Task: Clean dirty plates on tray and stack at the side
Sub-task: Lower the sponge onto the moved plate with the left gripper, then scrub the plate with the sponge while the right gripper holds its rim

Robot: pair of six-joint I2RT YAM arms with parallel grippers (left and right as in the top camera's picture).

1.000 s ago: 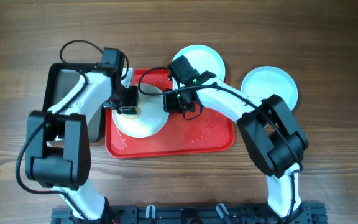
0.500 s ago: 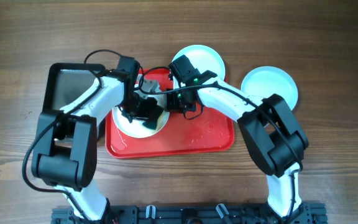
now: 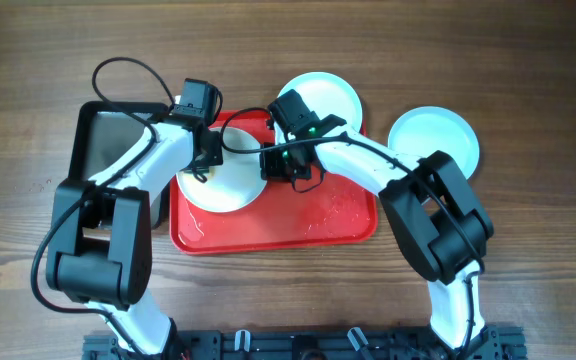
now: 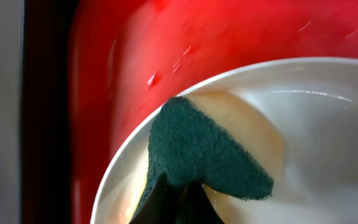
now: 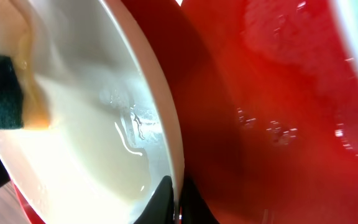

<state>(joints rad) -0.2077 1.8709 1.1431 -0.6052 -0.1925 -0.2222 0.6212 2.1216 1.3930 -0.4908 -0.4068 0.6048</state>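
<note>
A pale plate (image 3: pixel 226 183) lies on the left half of the red tray (image 3: pixel 318 222). My left gripper (image 3: pixel 200 168) is shut on a green-and-yellow sponge (image 4: pixel 207 149) and presses it on the plate's upper left, near its rim (image 4: pixel 123 168). My right gripper (image 3: pixel 271 164) is shut on that plate's right rim (image 5: pixel 166 149); the sponge also shows in the right wrist view (image 5: pixel 2 87). A second plate (image 3: pixel 320 98) rests at the tray's far edge. A third plate (image 3: pixel 434 138) lies on the table to the right.
A dark grey metal pan (image 3: pixel 108 140) stands left of the tray, under my left arm. Water drops lie on the tray's right half (image 3: pixel 346 205). Wooden table (image 3: pixel 528 230) surrounds everything.
My left gripper swept the sponge from the plate's left side to its middle, then back to the upper left. The right gripper kept hold of the rim.
</note>
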